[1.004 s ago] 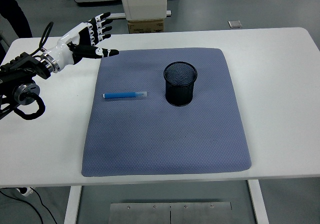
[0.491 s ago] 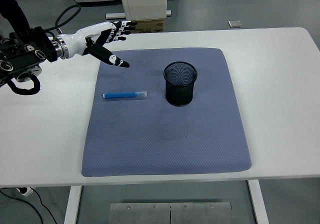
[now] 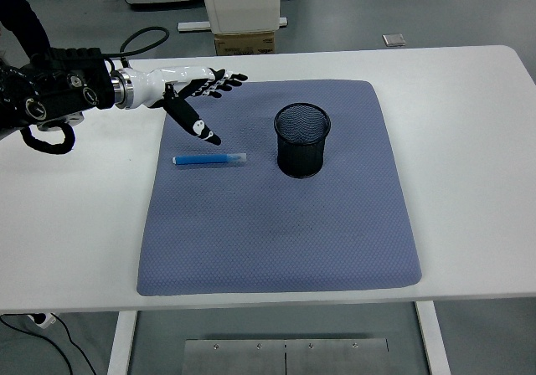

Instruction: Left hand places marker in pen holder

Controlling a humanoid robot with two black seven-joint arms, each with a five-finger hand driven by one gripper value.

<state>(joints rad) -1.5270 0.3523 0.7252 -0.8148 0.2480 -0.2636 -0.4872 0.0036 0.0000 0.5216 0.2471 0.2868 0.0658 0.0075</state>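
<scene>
A blue marker (image 3: 209, 159) with a clear cap lies flat on the blue-grey mat (image 3: 276, 249), left of centre. A black mesh pen holder (image 3: 302, 140) stands upright on the mat to the marker's right. My left hand (image 3: 199, 99) reaches in from the left, white and black, fingers spread and empty. It hovers just above and behind the marker, thumb pointing down towards it, not touching. The right arm is out of view.
The mat covers the middle of the white table (image 3: 469, 115). Beyond the far edge stand a cardboard box (image 3: 244, 43) under a white unit, and a dark sleeve of a person (image 3: 25, 19) shows at the top left.
My left hand has moved right and forward over the mat's far left part, coming down closer to the marker. The marker and holder have not moved.
</scene>
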